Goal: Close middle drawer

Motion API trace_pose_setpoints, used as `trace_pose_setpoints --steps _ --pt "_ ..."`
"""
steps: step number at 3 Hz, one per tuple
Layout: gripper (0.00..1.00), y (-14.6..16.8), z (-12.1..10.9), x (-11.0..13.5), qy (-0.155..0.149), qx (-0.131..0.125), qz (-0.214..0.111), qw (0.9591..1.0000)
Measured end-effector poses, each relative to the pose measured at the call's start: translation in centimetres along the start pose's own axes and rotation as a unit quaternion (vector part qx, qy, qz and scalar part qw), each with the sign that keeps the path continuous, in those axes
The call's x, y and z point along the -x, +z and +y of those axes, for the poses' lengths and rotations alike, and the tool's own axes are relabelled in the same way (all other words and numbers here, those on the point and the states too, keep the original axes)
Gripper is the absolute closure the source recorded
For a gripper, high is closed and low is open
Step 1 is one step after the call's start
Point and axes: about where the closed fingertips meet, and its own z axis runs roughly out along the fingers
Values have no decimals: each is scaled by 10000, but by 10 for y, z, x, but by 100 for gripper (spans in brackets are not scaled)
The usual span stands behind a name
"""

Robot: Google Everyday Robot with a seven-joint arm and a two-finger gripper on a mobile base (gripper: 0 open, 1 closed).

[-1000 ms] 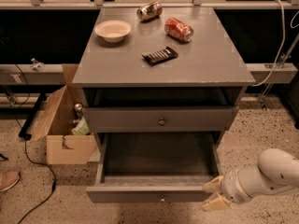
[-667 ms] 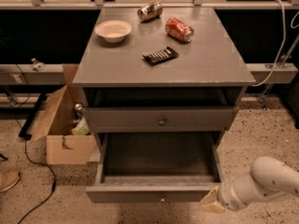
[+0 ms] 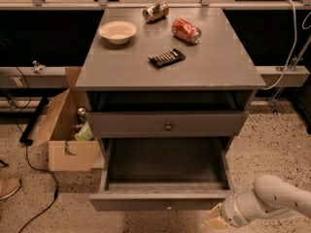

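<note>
While middle drawer (image 3: 146, 201) stands open — tool (image 3: 215, 221) just beside its front corner | grip: cannot tell

A white bowl (image 3: 117, 31) is set near the back left corner of the tabletop (image 3: 121, 74). A tan can (image 3: 156, 11) is laid at the back edge, a red can (image 3: 186, 30) right of it, a dark snack bar (image 3: 166, 58) near the centre. A cardboard box (image 3: 68, 144) is stood on the floor (image 3: 272, 144).

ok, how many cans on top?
2: dented gold metal can at the back edge; red metal can right of it. Hand hangs low, by the open grey wooden middle drawer's front right corner.
</note>
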Motion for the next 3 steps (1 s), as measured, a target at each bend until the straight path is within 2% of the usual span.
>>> trace_pose_setpoints --steps 1,2,3 --pt "100 1 -3 1 -64 -12 -11 10000" --pt "100 10 -19 5 -488 -88 -87 9987" --pt "100 20 -44 8 -1098 -151 -214 9936"
